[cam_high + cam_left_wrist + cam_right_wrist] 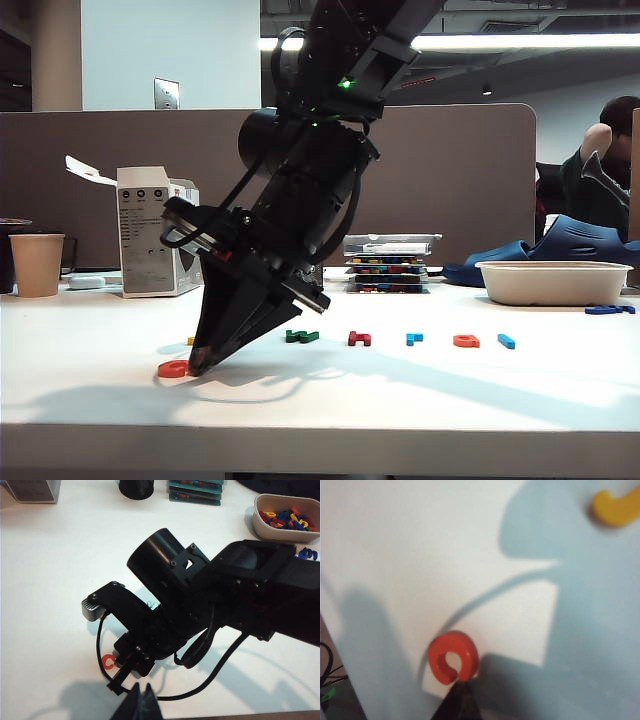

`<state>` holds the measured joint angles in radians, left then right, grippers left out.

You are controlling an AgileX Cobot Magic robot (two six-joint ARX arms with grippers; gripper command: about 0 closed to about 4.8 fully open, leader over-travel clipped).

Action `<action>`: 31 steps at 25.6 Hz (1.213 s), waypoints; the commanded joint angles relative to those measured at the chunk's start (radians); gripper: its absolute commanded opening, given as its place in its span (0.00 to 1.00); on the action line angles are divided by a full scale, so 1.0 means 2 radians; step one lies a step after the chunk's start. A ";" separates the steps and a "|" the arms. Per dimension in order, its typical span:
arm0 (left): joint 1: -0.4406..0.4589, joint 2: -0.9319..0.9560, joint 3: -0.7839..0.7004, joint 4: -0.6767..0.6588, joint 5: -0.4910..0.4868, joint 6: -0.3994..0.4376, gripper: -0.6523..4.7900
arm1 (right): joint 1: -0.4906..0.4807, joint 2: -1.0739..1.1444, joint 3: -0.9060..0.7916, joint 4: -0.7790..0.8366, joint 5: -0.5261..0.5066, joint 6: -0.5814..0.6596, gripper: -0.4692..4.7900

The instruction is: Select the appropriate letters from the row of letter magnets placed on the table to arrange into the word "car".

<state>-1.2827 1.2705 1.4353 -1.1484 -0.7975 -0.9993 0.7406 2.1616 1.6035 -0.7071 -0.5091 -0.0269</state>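
The orange-red c point(172, 369) lies flat on the white table point(420, 400), in front of the row of letter magnets. My right gripper point(200, 362) reaches across to the left side of the exterior view. It is shut, and its tip rests against the c point(452, 662) at the letter's open ends point(461, 690). The rest of the row holds a yellow letter point(190, 341), half hidden behind the gripper, then green point(301, 336), dark red point(359, 338), the light blue r point(414, 338), the orange-red a point(466, 341) and a blue bar point(506, 341). My left gripper point(142, 699) is shut and empty, held up off to the side of the right arm.
A beige tray point(553, 282) with dark blue pieces point(610, 309) beside it stands at the back right. Behind the row are a stack of flat boxes point(387, 265), a white carton point(155, 245) and a paper cup point(37, 264). A brown partition closes the back.
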 commanded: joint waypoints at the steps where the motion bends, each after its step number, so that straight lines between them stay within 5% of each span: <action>1: 0.000 -0.001 0.001 -0.001 -0.005 0.002 0.11 | -0.003 -0.001 0.003 -0.008 0.009 0.000 0.08; 12: 0.000 -0.001 0.001 -0.001 -0.005 0.002 0.11 | -0.022 -0.032 0.004 -0.010 0.021 -0.001 0.08; 20: 0.000 -0.001 0.001 -0.001 -0.005 0.002 0.11 | -0.061 -0.075 0.004 -0.002 0.132 0.028 0.08; 31: 0.000 -0.001 0.001 -0.001 -0.005 0.002 0.11 | -0.132 -0.077 0.004 -0.036 0.145 0.079 0.08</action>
<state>-1.2823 1.2705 1.4353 -1.1484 -0.7975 -0.9993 0.4824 2.0113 1.6100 -0.7544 -0.2352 0.1070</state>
